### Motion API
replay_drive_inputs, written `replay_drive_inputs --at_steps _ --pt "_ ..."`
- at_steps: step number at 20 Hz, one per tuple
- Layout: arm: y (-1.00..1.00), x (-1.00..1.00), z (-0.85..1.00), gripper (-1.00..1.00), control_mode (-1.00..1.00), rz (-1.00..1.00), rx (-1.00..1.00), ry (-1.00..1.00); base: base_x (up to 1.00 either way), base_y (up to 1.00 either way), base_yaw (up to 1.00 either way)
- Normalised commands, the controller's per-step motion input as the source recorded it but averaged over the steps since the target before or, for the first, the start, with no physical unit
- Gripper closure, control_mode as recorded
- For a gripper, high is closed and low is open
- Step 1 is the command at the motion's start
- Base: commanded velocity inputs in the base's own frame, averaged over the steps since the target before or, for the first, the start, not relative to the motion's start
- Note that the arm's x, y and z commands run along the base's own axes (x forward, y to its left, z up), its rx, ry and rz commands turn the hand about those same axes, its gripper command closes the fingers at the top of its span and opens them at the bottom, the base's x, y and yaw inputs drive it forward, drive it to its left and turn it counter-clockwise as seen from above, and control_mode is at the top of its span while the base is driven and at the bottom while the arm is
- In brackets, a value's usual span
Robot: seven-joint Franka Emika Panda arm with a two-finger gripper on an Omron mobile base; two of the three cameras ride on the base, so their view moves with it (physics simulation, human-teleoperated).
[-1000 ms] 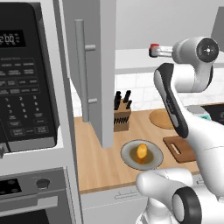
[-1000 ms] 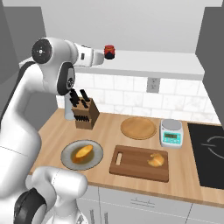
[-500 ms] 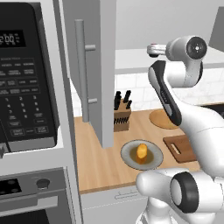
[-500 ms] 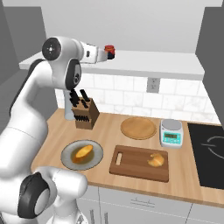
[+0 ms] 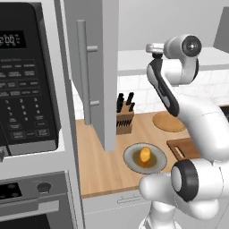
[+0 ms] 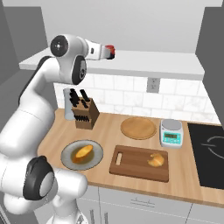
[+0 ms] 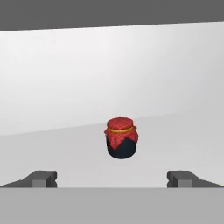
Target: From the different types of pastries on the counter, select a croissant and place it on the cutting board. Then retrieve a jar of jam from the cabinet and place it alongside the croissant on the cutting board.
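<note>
The jar of jam (image 7: 121,138), dark-bodied with a red lid, stands on the white cabinet shelf (image 7: 175,131), straight ahead of my gripper (image 7: 113,179). The gripper is open, with its fingertips (image 7: 41,178) wide apart and short of the jar. From the right base view the gripper (image 6: 104,52) reaches along the shelf up to the jar of jam (image 6: 110,51). The croissant (image 6: 156,159) lies on the right part of the dark cutting board (image 6: 131,162). The cabinet door (image 5: 91,67) stands open left of the gripper (image 5: 151,47).
An orange-yellow pastry sits on a grey plate (image 6: 68,158) left of the board. A knife block (image 6: 84,113), a round tan disc (image 6: 138,127), a small scale (image 6: 171,133) and a black cooktop (image 6: 210,153) line the counter. A microwave (image 5: 27,80) stands at the left.
The hand has pushed a little further in along the shelf toward the jar. The jar, croissant and board have stayed where they were.
</note>
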Motion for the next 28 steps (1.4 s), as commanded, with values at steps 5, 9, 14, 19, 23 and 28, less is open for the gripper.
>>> replay_drive_inputs --at_steps 5,9,14,19,23,28 --pt "-0.03 0.30 -0.17 -1.00 -1.00 0.00 0.00 0.00 0.00 0.00 0.00" --pt "0.00 0.25 -0.12 -1.00 -1.00 0.00 0.00 0.00 0.00 0.00 0.00" --pt "-0.08 0.26 0.00 -1.00 -1.00 0.00 0.00 0.00 0.00 0.00 0.00" --pt "-0.32 0.33 0.00 -1.00 -1.00 0.01 0.01 0.00 0.00 0.00 0.00" --pt "0.00 0.00 0.00 -1.00 -1.00 0.00 0.00 0.00 0.00 0.00 0.00" --pt "0.00 0.24 -0.15 -1.00 -1.00 0.00 0.00 0.00 0.00 0.00 0.00"
